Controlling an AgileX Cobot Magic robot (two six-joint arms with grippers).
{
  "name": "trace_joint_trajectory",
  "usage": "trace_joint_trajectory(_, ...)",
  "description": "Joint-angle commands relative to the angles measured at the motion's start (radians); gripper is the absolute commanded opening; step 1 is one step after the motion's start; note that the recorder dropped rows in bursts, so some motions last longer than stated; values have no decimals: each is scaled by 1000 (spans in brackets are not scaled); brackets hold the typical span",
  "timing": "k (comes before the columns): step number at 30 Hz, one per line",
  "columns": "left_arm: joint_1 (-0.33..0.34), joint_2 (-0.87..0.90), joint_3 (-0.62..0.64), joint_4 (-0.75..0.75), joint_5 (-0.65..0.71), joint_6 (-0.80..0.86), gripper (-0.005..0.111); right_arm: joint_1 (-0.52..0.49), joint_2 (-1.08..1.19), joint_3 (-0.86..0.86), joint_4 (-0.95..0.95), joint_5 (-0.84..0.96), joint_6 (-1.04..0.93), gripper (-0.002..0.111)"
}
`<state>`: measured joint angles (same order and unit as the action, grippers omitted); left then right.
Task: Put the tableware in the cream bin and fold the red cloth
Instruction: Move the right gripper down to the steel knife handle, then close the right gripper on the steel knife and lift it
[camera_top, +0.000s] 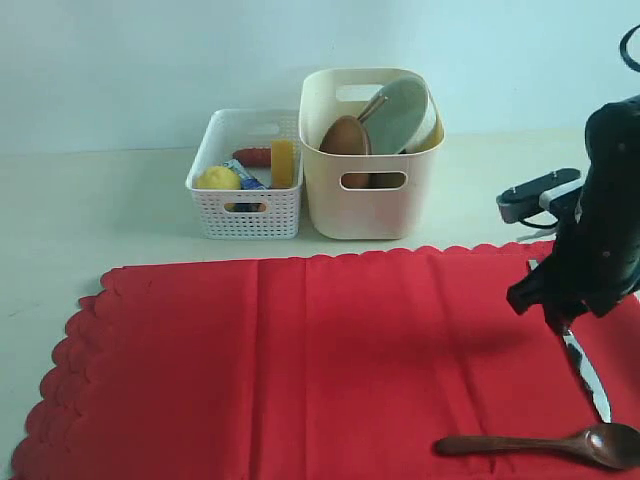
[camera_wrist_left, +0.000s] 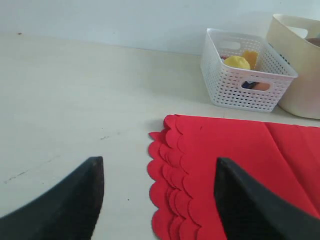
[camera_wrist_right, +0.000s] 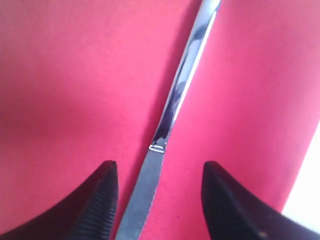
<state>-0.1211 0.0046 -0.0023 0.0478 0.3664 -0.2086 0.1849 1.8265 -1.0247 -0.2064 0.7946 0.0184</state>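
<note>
The red cloth (camera_top: 300, 360) lies spread flat on the table, its scalloped edge showing in the left wrist view (camera_wrist_left: 225, 165). On its right part lie the long silver knife (camera_top: 585, 375) and the dark wooden spoon (camera_top: 540, 443). My right gripper (camera_top: 555, 320) hangs low over the knife, open. In the right wrist view the gripper (camera_wrist_right: 159, 165) has the knife (camera_wrist_right: 172, 105) running between its fingers, untouched. The cream bin (camera_top: 370, 160) holds the pale bowl (camera_top: 395, 112) and the brown plate (camera_top: 345, 138). The cup is hidden. My left gripper (camera_wrist_left: 157, 162) is open and empty, over the cloth's left edge.
The white perforated basket (camera_top: 245, 175) stands left of the cream bin and holds a lemon (camera_top: 217, 178), cheese (camera_top: 283, 162) and a sausage (camera_top: 252, 155). Bare table (camera_wrist_left: 75, 100) lies left of the cloth. The grey device (camera_top: 535, 195) at the right is my right arm's wrist camera.
</note>
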Motion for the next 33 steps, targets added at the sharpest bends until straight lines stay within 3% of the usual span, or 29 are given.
trace_joint_trajectory(1,3,-5,2,-7,-6,-6,62,-29,83,-42,-4,44,7,44)
trace_joint_trajectory(7,3,-5,2,-7,-6,-6,62,-129,111,-59,239,45,-198,42)
trace_joint_trajectory(19,3,-5,2,-7,-6,-6,62,-134,164,-59,224,18,-200,26)
trace_joint_trajectory(25,3,-5,2,-7,-6,-6,62,-134,173,-70,184,31,-200,0)
trace_joint_trajectory(33,3,-5,2,-7,-6,-6,62,-134,130,-88,183,44,-191,0)
